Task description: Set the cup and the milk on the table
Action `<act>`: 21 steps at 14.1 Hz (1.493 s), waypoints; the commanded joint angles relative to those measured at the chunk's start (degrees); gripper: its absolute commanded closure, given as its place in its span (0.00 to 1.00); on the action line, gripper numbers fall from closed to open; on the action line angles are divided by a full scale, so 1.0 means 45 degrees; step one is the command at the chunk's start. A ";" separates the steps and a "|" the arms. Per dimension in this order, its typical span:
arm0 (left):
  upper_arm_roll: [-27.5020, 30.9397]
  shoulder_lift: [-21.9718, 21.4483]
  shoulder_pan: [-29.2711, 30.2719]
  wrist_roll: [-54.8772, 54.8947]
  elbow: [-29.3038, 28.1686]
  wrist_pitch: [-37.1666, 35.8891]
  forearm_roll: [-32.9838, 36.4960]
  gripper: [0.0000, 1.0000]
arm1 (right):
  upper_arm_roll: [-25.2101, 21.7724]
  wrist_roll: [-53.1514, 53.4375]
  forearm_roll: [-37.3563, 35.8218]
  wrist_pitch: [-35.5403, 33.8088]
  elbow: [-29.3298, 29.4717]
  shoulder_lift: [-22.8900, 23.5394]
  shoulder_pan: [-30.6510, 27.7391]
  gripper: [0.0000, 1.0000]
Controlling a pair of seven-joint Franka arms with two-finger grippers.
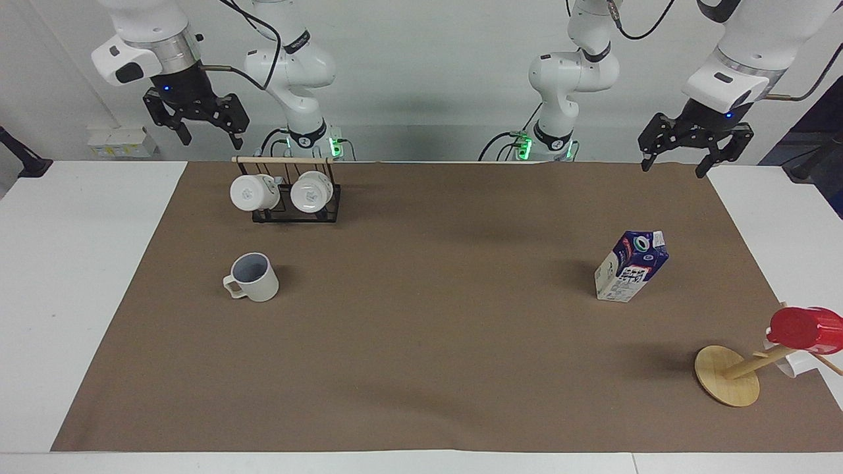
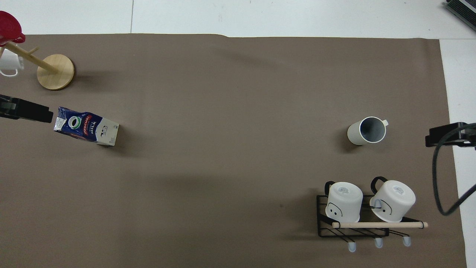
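Observation:
The cream-beige cup (image 1: pixel 253 276) stands upright on the table's brown sheet (image 1: pixel 421 329) toward the right arm's end, farther from the robots than the mug rack; it also shows in the overhead view (image 2: pixel 366 131). The milk carton (image 1: pixel 631 266) stands upright on the sheet toward the left arm's end, and in the overhead view (image 2: pixel 87 126) too. My left gripper (image 1: pixel 673 168) hangs open and empty, raised over the sheet toward the left arm's end, apart from the milk. My right gripper (image 1: pixel 211 139) is open and empty, raised over the sheet toward the right arm's end, apart from the cup.
A black wire rack (image 1: pixel 296 209) with a wooden rod holds two white mugs (image 2: pixel 344 201), nearer to the robots than the cup. A wooden mug tree (image 1: pixel 728 376) with a red cup (image 1: pixel 807 329) and a white mug (image 2: pixel 9 63) stands at the left arm's end.

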 commanded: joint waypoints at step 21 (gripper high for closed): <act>0.0062 -0.0162 -0.0157 -0.0213 -0.0014 -0.0113 0.0104 0.00 | 0.0038 -0.0134 0.0168 0.0333 -0.0915 -0.0613 -0.0151 0.00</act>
